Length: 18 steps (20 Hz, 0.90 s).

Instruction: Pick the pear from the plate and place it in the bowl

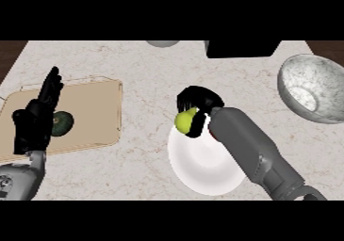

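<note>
right hand [196,106] curls round the smooth yellow-green pear [184,120] above the round white plate [202,164]. left hand [36,117] rests straight-fingered. speckled metal bowl [315,87] sits well apart.

One pear [184,119] showing, yellow-green. One white plate [202,164] sitting near counter's front edge. One grey speckled bowl [315,89] sitting at counter's right edge. One tan cutting board [91,113] lying at left edge, carrying one dark green round fruit or vegetable [63,122]. One black box [241,48] and one grey round thing [162,43] sitting at back edge. Two black hands showing: left hand [36,120], right hand [196,109].
</note>
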Each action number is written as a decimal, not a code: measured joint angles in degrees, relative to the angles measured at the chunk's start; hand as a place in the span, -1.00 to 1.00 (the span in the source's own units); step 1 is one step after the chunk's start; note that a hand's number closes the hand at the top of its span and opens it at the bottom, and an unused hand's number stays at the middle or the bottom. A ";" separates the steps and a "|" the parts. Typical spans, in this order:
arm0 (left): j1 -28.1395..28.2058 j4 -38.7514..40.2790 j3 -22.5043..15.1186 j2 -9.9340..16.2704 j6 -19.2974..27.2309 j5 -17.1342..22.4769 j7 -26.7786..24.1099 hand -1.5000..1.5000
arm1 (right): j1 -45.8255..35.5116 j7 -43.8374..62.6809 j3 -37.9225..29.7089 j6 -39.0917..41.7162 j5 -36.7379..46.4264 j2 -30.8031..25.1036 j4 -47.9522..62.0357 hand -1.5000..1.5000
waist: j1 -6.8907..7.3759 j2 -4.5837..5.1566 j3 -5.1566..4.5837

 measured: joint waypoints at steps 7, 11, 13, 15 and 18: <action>0.56 -0.23 0.64 0.37 -0.14 0.07 -0.03 0.00 | -1.31 16.46 -4.24 -23.80 -0.41 2.50 -10.71 1.00 | -0.62 -0.44 0.12; 0.86 -0.02 1.10 0.35 0.08 -0.09 -0.37 0.00 | -2.04 28.07 -3.28 -33.22 3.99 2.85 -17.10 1.00 | -1.32 -0.46 0.09; 1.26 -0.65 1.24 0.41 0.08 -0.04 0.04 0.00 | -1.48 34.23 -1.99 -35.96 7.57 2.14 -19.88 1.00 | -1.49 -0.45 0.10; 1.34 -0.72 1.70 0.55 -0.20 0.21 -0.16 0.00 | -0.52 39.86 -1.36 -38.15 10.79 0.87 -23.52 1.00 | -1.46 -0.20 0.11; 1.67 -0.83 1.96 0.30 -0.29 0.19 -0.57 0.00 | 1.40 47.43 -1.04 -38.14 14.73 -2.55 -31.07 1.00 | -1.30 0.10 0.14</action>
